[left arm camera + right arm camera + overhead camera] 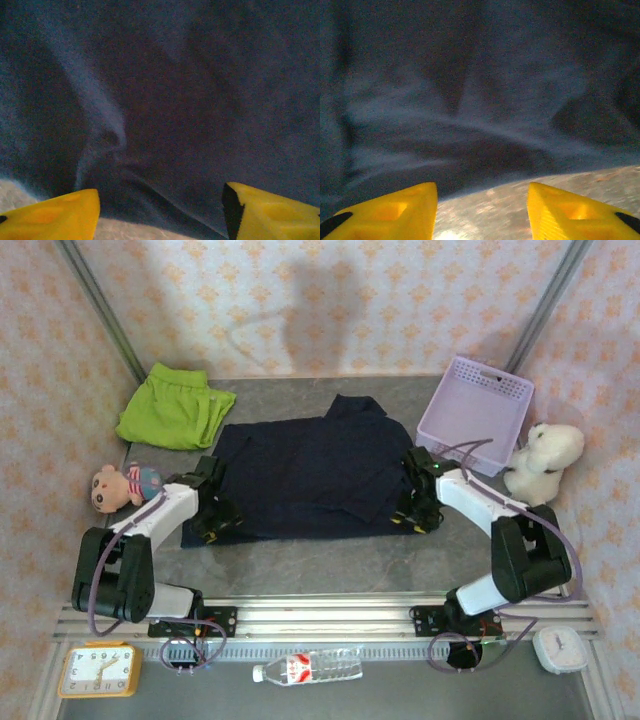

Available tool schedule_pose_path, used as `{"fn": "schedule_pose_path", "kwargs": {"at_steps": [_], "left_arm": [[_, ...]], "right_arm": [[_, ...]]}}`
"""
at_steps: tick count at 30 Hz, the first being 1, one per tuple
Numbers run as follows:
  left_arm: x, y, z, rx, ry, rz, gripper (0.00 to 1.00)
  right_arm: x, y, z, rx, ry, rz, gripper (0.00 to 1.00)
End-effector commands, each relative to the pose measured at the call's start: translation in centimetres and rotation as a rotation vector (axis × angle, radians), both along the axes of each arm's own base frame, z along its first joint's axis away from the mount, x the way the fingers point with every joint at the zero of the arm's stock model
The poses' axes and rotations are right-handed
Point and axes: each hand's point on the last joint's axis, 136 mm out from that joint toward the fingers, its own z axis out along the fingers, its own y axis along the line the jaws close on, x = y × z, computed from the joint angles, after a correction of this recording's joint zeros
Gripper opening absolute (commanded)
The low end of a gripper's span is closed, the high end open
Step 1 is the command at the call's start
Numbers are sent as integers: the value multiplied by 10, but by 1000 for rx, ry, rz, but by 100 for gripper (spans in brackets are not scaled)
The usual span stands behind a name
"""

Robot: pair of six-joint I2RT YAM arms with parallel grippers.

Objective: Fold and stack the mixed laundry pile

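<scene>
Across the middle of your tabletop [330, 560] the navy garment [310, 475] lies spread flat, and the lime-green garment [172, 406] sits bunched at the far-left corner. Your 2 arms flank the navy cloth's near corners: left gripper [160, 195] spread over its hem, right gripper [482, 187] spread just short of its edge.

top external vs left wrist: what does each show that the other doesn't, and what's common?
Top external gives the layout: lime-green garment at far left, lavender basket at far right with the white plush beside it, teddy at the left edge, and the right pincer at the navy garment's right edge.
Left wrist gives close detail: yellow fingers spread apart, a raised crease in the cloth, a strip of table at the hem.
Shared: the navy garment, spread out, and the left pincer at its near-left corner.
</scene>
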Motion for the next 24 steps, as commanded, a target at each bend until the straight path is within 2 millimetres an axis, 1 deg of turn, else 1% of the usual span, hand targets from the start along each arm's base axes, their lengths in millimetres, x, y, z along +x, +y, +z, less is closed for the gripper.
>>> {"fn": "schedule_pose_path", "kwargs": {"at_steps": [1,3,5,8,11,15,17,20,21,24], "left_arm": [[22,-9,19,-27,-45,14,69],[37,-10,22,-28,-64,26,69],[54,-13,25,-44,-93,57,69],[74,-18,29,-75,-145,108,70],[86,-20,34,-86,-180,129,70],[85,-20,33,-74,-167,109,70],[80,-18,29,-63,-145,98,70],[69,-16,24,-54,-128,103,70],[67,-15,22,-55,-128,109,70],[61,-14,20,-54,-128,120,70]], "right_arm": [[18,40,34,91,-84,84,54],[22,59,37,109,-83,106,56],[24,75,33,117,-79,113,57],[24,83,20,109,-60,78,58],[23,88,8,132,-27,23,58],[21,98,-5,169,-1,1,59],[22,99,-12,159,12,-4,59],[27,99,-17,150,8,-17,56],[29,100,-17,149,5,-20,53],[36,98,-14,123,-18,-27,29]]}}
